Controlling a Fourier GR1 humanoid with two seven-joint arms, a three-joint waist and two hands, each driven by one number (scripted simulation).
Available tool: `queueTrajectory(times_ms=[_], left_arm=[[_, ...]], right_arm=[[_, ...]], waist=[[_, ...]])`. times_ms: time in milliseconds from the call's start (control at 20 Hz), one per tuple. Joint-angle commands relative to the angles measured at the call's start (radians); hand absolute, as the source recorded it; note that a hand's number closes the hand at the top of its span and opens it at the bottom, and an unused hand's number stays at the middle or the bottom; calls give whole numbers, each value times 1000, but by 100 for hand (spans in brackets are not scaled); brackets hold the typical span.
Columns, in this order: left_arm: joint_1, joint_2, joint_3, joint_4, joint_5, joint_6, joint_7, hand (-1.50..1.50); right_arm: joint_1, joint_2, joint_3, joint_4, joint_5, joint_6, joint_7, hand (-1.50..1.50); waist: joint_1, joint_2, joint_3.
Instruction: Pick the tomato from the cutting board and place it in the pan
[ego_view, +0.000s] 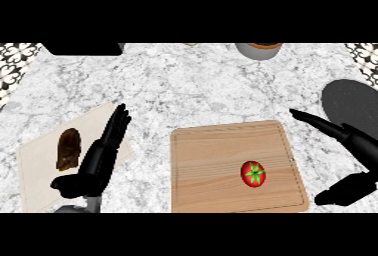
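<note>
Tomato (253, 174) on cutting board (210, 165); right hand (348, 138) and left hand (100, 154) straight-fingered, holding nothing; pan (353, 102) at the far right.

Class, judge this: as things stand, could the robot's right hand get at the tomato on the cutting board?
Probably yes. The right hand is open just off the right edge of the cutting board. The tomato lies bare on its right half, with nothing between them.

Black left hand (94, 165), black right hand (351, 141)
</note>
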Motion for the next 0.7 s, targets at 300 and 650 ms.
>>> queueTrajectory(times_ms=[300,650], left_arm=[[-57,19,60,52,29,-47,3,0],[-75,-61,29,35,-45,23,42,0]], right_arm=[[-128,75,309,15,367,26,206,-150],[-48,140,357,5,531,14,268,-150]], waist=[[9,4,1],[-5,0,1]])
